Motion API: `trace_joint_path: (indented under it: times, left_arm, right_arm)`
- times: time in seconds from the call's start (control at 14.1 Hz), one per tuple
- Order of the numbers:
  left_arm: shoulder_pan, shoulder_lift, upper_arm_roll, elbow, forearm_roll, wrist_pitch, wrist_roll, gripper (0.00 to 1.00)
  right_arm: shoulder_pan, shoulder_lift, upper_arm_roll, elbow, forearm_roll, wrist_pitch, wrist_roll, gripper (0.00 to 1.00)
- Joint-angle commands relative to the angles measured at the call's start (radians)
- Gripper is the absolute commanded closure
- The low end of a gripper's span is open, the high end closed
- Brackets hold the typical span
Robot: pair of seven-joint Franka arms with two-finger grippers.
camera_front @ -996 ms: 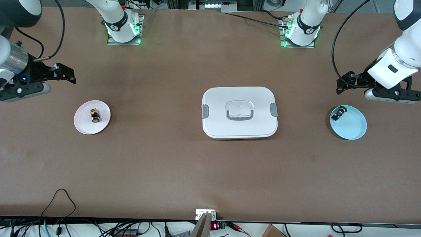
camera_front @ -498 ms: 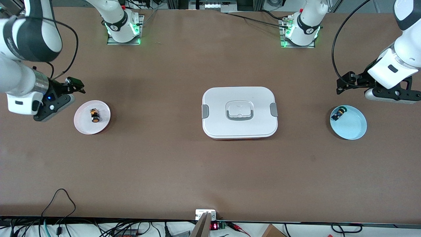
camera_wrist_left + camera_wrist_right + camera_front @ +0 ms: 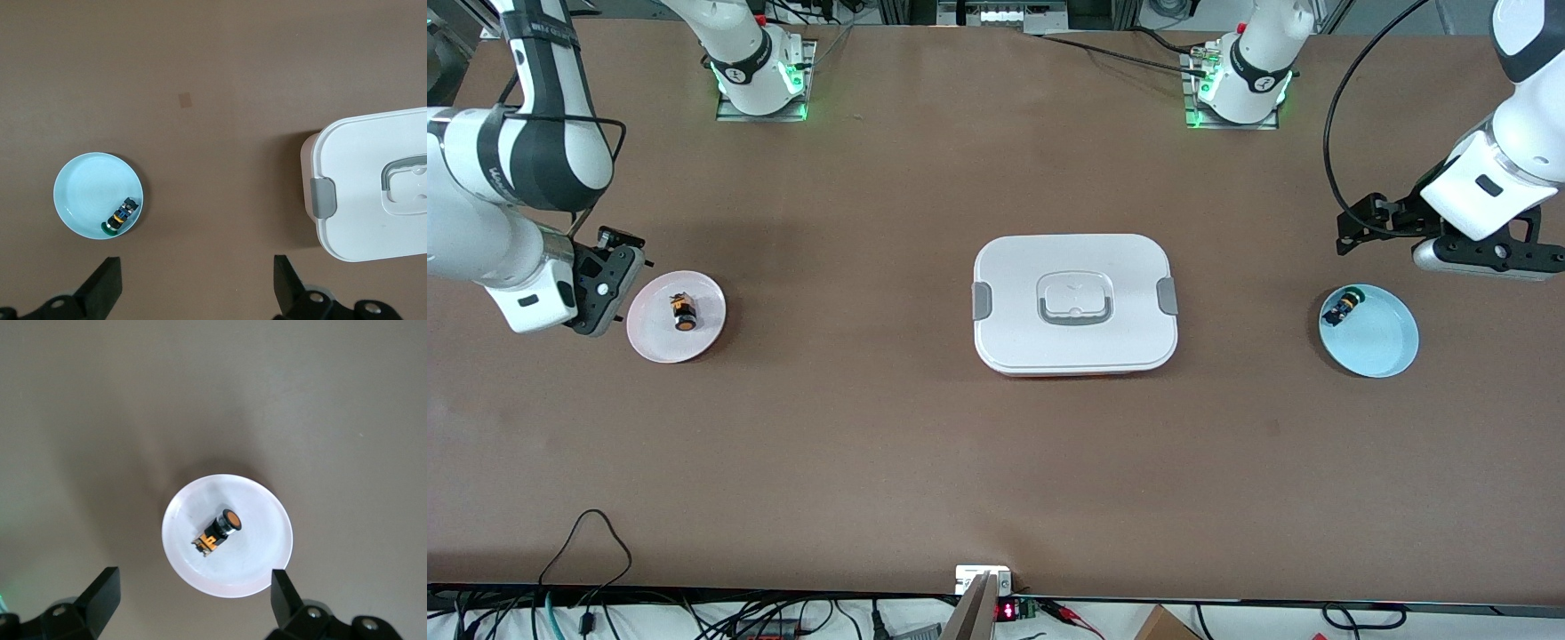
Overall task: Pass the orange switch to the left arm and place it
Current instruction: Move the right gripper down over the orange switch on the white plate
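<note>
The orange switch [image 3: 684, 314] lies on its side on the pink plate [image 3: 656, 342] at the right arm's end of the counter [image 3: 996, 462], and being small and round it would likely roll or squirt out if the fingers close off-centre. The right claw [image 3: 609, 283] hangs spread and empty just beside that plate; a low carry toward the other arm risks clipping the box [image 3: 1074, 302] mid-counter. The left claw [image 3: 1356, 233], also spread and empty, waits above the blue plate [image 3: 1383, 348] holding the green-capped switch [image 3: 1343, 308], an easy thing to confuse.

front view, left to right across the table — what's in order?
right gripper → pink plate holding the orange switch → box → blue plate with another small switch; left gripper is above that plate's edge.
</note>
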Motion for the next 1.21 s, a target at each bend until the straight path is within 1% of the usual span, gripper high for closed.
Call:
trace_joint_path:
  times: [0.0,0.14,0.21,0.64,0.85,1.14]
  left_arm:
    - [0.000,0.015,-0.004,0.034,0.029,-0.024,-0.013,0.00]
    - [0.000,0.015,-0.004,0.034,0.029,-0.024,-0.013,0.00]
    - [0.000,0.015,-0.004,0.034,0.029,-0.024,-0.013,0.00]
    - [0.000,0.015,-0.004,0.034,0.029,-0.024,-0.013,0.00]
    - [0.000,0.015,-0.004,0.034,0.029,-0.024,-0.013,0.00]
    - [0.000,0.015,-0.004,0.034,0.029,-0.024,-0.012,0.00]
  right_arm:
    - [-0.032,0.034,0.008,-0.032,-0.011,0.065,-0.151,0.00]
    - [-0.036,0.064,0.008,-0.060,-0.011,0.129,-0.266,0.00]
    - [-0.036,0.071,0.008,-0.087,-0.010,0.186,-0.351,0.00]
    - [-0.034,0.071,0.008,-0.276,-0.010,0.504,-0.621,0.00]
    - [-0.029,0.087,0.011,-0.327,-0.010,0.581,-0.713,0.00]
    - [-0.031,0.091,0.011,-0.370,-0.010,0.647,-0.822,0.00]
